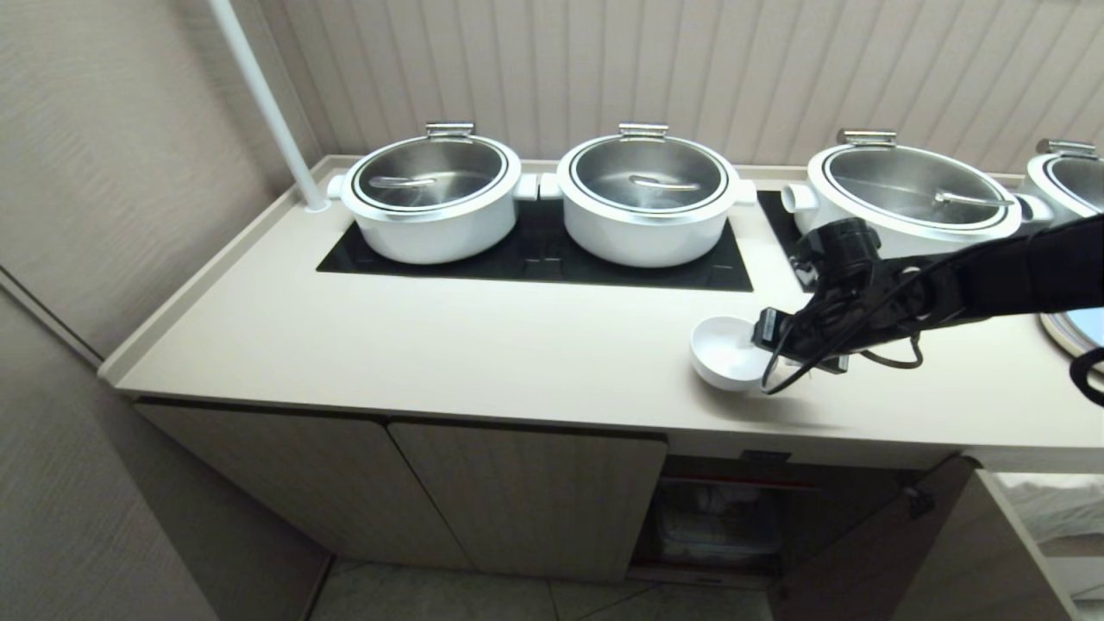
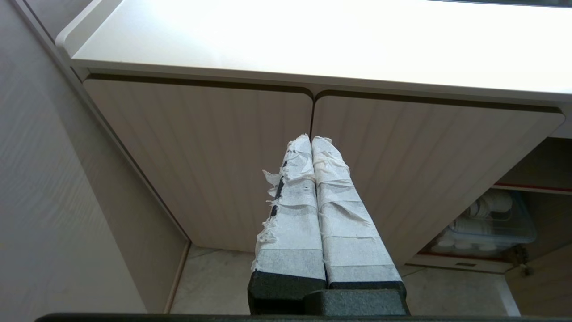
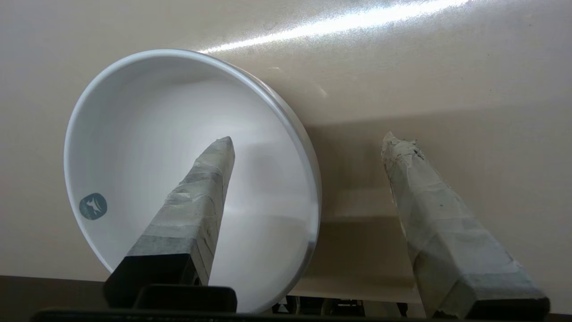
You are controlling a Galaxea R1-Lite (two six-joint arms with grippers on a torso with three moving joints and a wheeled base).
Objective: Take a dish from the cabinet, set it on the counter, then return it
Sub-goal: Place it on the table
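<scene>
White ceramic dish (image 1: 723, 350) sits on counter (image 1: 431, 345), near front edge. Right gripper (image 3: 308, 143) spread, straddling rim, one finger inside, not pinching. Set-down apparently done; return to cabinet (image 1: 535, 500) remains.

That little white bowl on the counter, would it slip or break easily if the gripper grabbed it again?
Probably slippery: the bowl has a glossy glazed surface. It looks rigid and likely chips if dropped on the hard counter. With one finger of the open right gripper inside its rim and the other outside, a pinch may tilt it.
</scene>
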